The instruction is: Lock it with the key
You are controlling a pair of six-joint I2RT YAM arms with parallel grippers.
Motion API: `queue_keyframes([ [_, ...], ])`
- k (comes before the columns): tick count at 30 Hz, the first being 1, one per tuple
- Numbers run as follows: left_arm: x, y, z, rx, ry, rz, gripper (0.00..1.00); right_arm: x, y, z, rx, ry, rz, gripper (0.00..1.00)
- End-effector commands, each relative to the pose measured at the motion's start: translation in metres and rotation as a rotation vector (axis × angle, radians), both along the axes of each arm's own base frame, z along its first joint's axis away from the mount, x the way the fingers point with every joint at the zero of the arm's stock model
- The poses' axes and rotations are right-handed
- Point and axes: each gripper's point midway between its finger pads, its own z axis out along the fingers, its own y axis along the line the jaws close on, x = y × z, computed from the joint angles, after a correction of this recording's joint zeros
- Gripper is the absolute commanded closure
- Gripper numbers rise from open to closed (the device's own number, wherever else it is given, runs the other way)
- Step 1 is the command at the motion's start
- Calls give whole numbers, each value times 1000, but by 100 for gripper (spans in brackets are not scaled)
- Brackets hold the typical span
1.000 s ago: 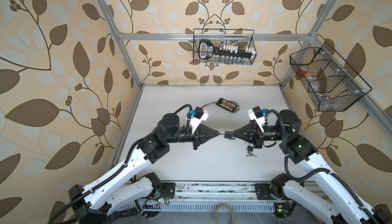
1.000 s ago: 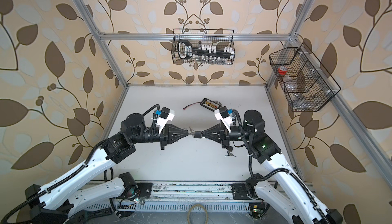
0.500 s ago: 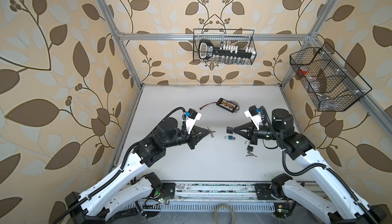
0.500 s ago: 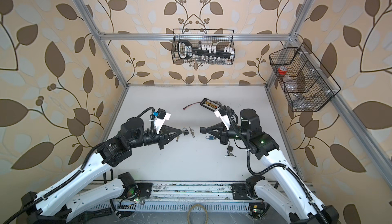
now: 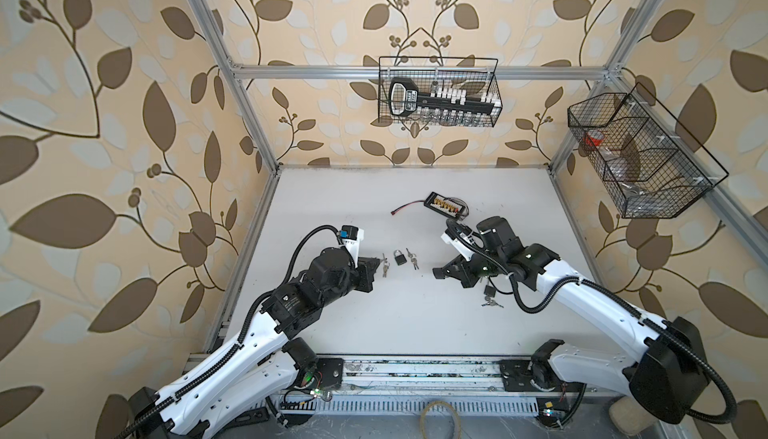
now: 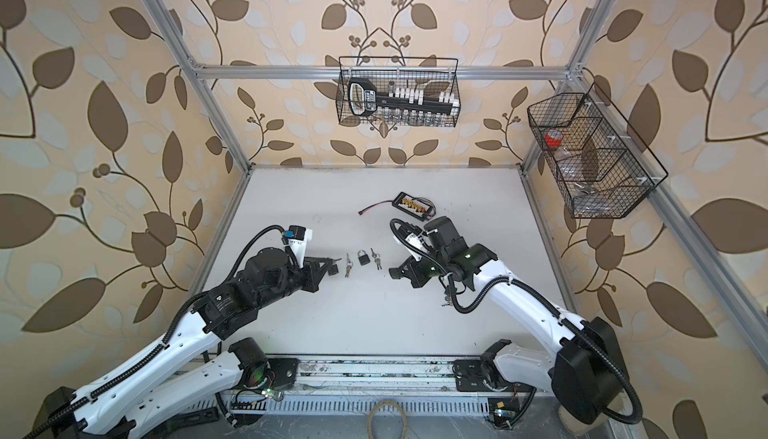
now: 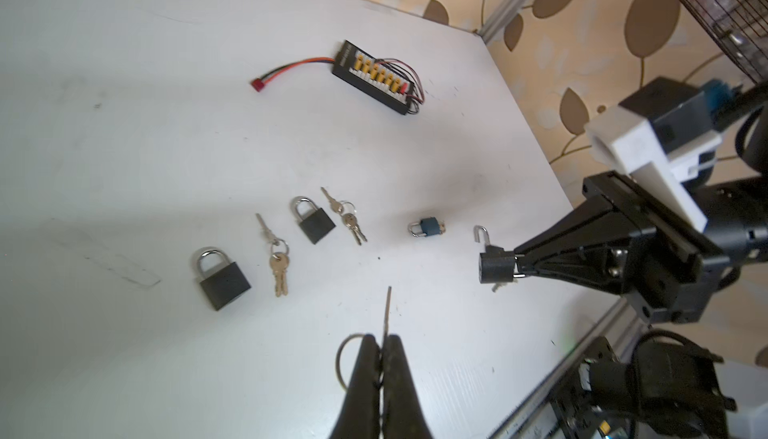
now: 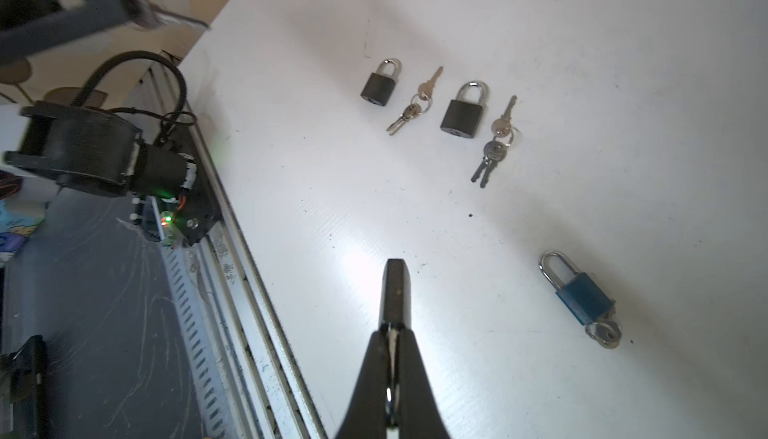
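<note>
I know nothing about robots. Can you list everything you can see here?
black padlocks: two, black, closed, side by side on the white table
key bunches: two, brass and silver, one beside each of those padlocks
blue padlock: one, blue, on the table, keys at its base
dark padlock: one, dark, on the table's right side, keys beside it
connector board: one, black with yellow plugs and a red-black lead, far end of the table
wire baskets: two, black, on the back and right walls
padlock: one, black, shackle closed, gripped
key: one, silver, gripped
left hand: one, black, shut on the key
right hand: one, black, shut on the padlock
</note>
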Motion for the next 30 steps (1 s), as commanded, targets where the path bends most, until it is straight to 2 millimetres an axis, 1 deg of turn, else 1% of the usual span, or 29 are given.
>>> queue_keyframes([
  [1,6,27,-5,2,22,129,100,34,-1,6,-31,-82,-99,100],
  [3,6,27,-8,1,34,120,100,43,5,-1,-29,-73,-102,100],
  [5,6,26,-10,13,45,107,100,51,7,-7,-71,-75,-80,100],
  [8,6,27,-13,17,49,112,100,61,9,-17,-173,-91,13,100],
  [10,7,30,-15,18,53,124,100,64,11,-25,-219,-102,87,100],
  [13,14,33,-18,-8,74,143,100,73,10,-34,-289,-123,173,100],
  [15,19,35,-20,-36,98,148,100,73,10,-43,-352,-114,284,100],
  [16,21,35,-21,-48,106,146,100,73,8,-51,-388,-92,327,100],
  [19,25,37,-22,-63,120,148,100,86,-3,-66,-511,-58,397,100],
  [24,27,43,-28,-46,128,152,100,109,4,-65,-569,-56,465,100],
  [26,27,45,-29,-45,131,158,100,111,6,-68,-591,-50,487,100],
  [30,28,48,-30,-46,130,168,100,106,11,-80,-635,-45,528,100],
])
